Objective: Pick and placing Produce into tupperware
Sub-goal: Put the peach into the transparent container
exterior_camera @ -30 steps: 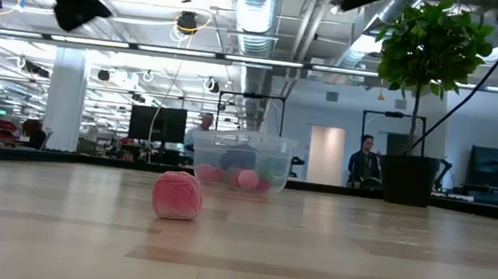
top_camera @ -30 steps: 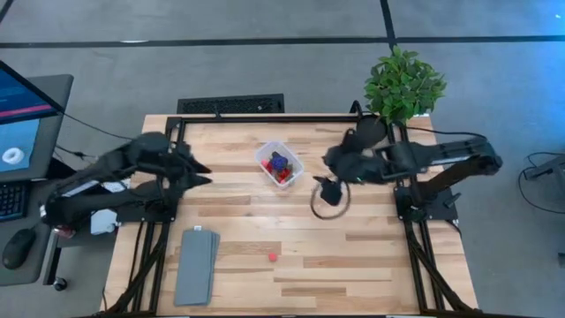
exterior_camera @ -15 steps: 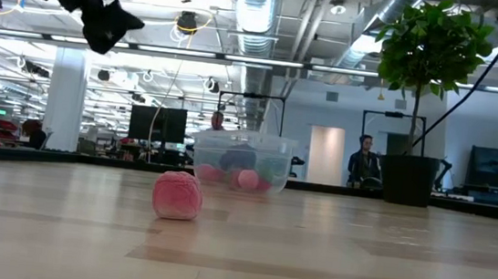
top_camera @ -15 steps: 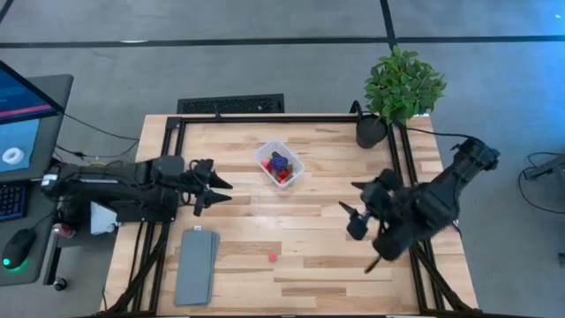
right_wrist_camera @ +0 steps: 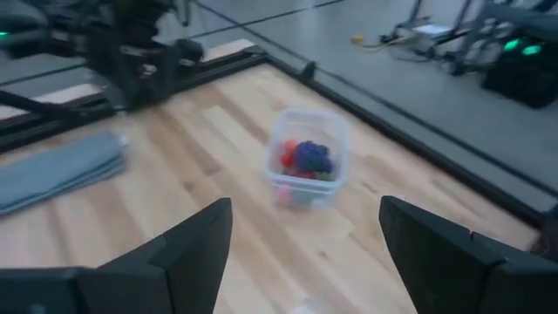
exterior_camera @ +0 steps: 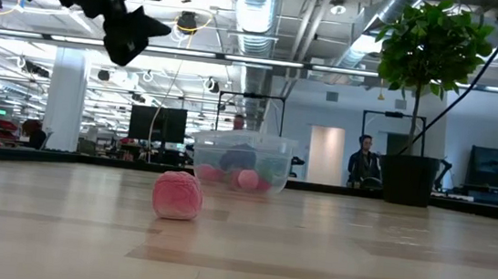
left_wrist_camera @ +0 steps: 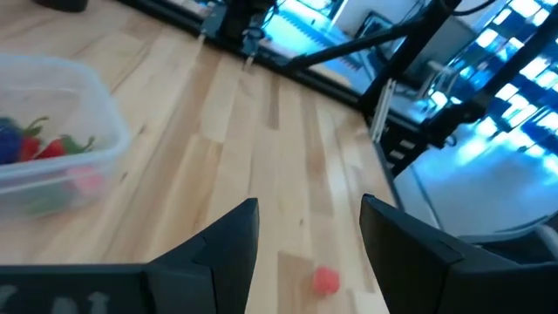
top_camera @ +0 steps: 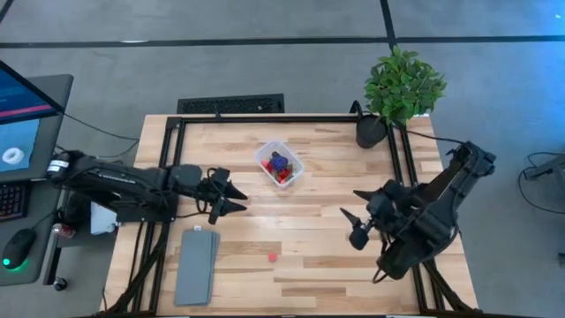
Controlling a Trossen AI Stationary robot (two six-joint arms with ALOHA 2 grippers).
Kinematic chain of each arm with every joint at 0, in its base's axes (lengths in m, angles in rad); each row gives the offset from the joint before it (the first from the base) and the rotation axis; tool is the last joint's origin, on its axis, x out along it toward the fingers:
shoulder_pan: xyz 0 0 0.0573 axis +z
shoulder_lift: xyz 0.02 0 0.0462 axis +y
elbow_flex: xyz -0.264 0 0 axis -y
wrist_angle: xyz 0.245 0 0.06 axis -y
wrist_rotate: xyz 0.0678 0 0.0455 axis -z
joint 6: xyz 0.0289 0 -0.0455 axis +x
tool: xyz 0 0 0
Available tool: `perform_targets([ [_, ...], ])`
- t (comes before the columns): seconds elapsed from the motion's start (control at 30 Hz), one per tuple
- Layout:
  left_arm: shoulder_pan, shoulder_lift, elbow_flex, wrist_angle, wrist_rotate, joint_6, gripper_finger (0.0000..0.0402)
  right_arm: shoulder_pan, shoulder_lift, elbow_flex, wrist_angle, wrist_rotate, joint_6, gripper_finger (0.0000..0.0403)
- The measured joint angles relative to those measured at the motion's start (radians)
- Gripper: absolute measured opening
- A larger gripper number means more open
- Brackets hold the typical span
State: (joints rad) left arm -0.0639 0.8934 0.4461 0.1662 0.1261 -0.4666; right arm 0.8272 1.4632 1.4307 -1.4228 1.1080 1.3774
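A clear plastic tub [top_camera: 279, 165] holding red strawberries and a purple grape cluster [top_camera: 280, 162] sat toward the far middle of the wooden table [top_camera: 335, 265], while one small pink piece [top_camera: 272, 257] lay alone nearer the front edge, beside a flat grey slab [top_camera: 196, 265]. The left gripper [top_camera: 235, 196] hovered between tub and slab with fingers spread and empty. The right gripper [top_camera: 353, 226] hung over the table's right side, fingers also apart, holding nothing.
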Motion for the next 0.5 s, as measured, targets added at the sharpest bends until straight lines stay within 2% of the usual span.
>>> perform_targets([
  [0.17, -0.017, 0.047, 0.000, 0.073, 0.000, -0.033, 0.0190, 0.018, -0.041, 0.000, 0.206, -0.067, -0.210, 0.0313],
  [0.37, -0.062, 0.097, 0.000, 0.087, -0.026, -0.081, 0.0190, -0.005, -0.055, 0.000, 0.492, -0.253, -0.517, 0.0313],
  [0.5, -0.107, 0.138, 0.000, 0.133, -0.079, -0.102, 0.0190, -0.040, -0.055, 0.000, 0.583, -0.368, -0.657, 0.0313],
])
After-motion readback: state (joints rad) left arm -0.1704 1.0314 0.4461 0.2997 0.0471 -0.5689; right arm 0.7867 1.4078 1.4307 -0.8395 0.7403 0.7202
